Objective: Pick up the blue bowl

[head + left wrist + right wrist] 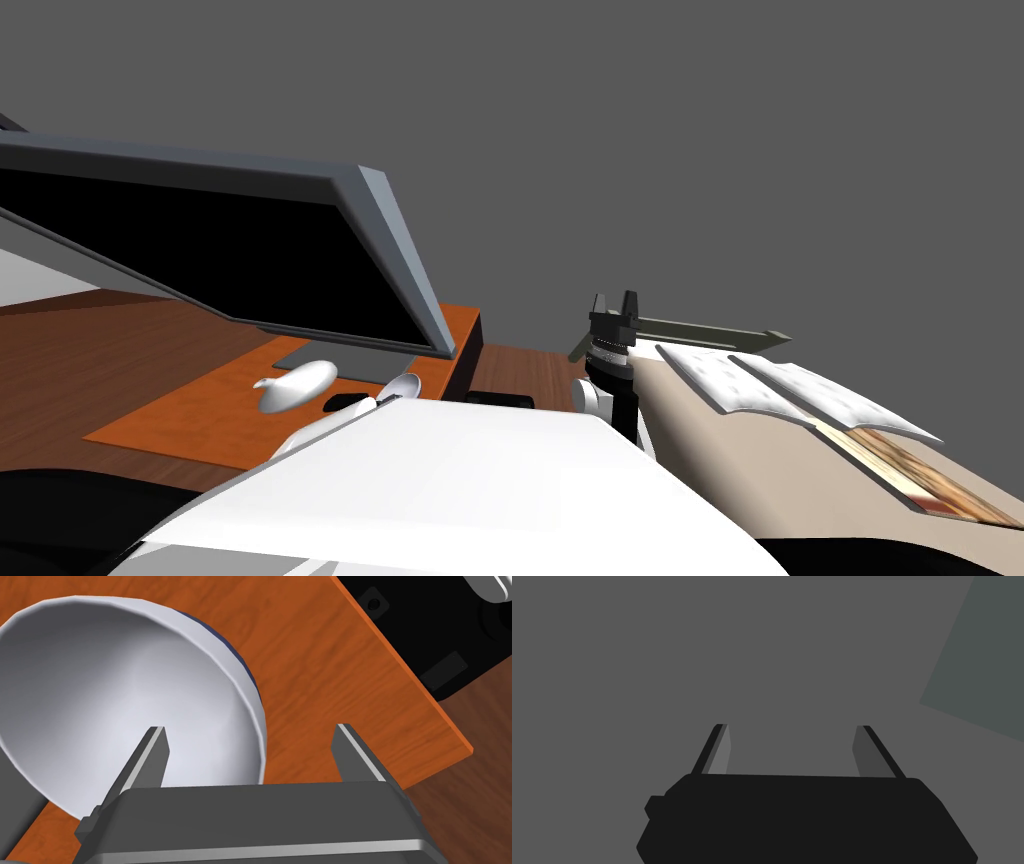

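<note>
The bowl (pixel 100 701) is white inside with a dark blue outside (pixel 248 676) and sits on an orange tabletop (pixel 325 676). My left gripper (pixel 250 730) is open and straddles the bowl's rim. One finger (pixel 152 748) is over the bowl's inside, and the other finger (pixel 352 748) is outside it, over the tabletop. In the head view the bowl (pixel 295 385) lies near the table's front, below a big dark screen. My right gripper (pixel 613 305) is raised beside the chest, open and holding nothing (pixel 792 728).
A large flat screen (pixel 250 260) stands on the orange table (pixel 180 410) just behind the bowl. A black box (pixel 425 626) lies past the table's edge, over brown wooden floor (pixel 100 350). A bed with white pillows (pixel 760 385) is at the right.
</note>
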### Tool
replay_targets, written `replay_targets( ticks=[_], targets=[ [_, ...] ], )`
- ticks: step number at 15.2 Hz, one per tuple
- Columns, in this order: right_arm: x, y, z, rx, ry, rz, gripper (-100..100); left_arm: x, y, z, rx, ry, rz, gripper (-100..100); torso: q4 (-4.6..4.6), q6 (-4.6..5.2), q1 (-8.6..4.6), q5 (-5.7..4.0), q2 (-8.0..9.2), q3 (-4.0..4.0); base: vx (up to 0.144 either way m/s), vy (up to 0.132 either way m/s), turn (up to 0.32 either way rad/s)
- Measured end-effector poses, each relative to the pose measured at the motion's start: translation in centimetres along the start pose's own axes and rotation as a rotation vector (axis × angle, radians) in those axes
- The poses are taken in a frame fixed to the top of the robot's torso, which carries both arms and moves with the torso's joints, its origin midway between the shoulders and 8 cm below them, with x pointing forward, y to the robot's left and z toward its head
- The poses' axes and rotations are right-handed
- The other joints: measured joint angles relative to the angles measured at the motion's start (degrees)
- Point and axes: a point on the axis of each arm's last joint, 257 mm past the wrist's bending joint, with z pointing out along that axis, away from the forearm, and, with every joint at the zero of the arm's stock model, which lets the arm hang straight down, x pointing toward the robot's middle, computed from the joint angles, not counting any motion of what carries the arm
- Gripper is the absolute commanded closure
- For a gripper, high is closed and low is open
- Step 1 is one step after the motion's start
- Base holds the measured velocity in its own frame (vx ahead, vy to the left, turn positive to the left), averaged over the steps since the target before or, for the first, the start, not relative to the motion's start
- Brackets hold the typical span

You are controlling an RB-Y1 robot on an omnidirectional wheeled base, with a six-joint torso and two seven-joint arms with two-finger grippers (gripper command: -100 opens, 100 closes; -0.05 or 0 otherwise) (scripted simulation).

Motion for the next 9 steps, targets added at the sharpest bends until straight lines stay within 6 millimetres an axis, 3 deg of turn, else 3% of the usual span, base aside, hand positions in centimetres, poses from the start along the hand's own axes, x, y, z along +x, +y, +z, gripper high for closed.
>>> replay_targets(
  ticks=[3,4,9],
  targets=[
    [0.00,0.00,0.00,0.000,0.000,0.000,0,0.25,0.18,1.08,0.003,0.001,0.001,-100,0.01,0.00,-0.01,0.00,0.05,0.03,-0.007,0.012,0.001],
    [0.00,0.00,0.00,0.000,0.000,0.000,0,0.27,0.17,1.17,0.004,0.001,0.001,100,0.01,0.00,-0.02,-0.01,0.05,0.03,0.000,0.000,0.000],
    [0.00,0.00,0.00,0.000,0.000,0.000,0,0.26,0.26,1.18,0.002,0.001,0.001,100,0.03,0.00,-0.04,-0.03,0.03,0.03,0.000,-0.001,-0.001]
  ],
)
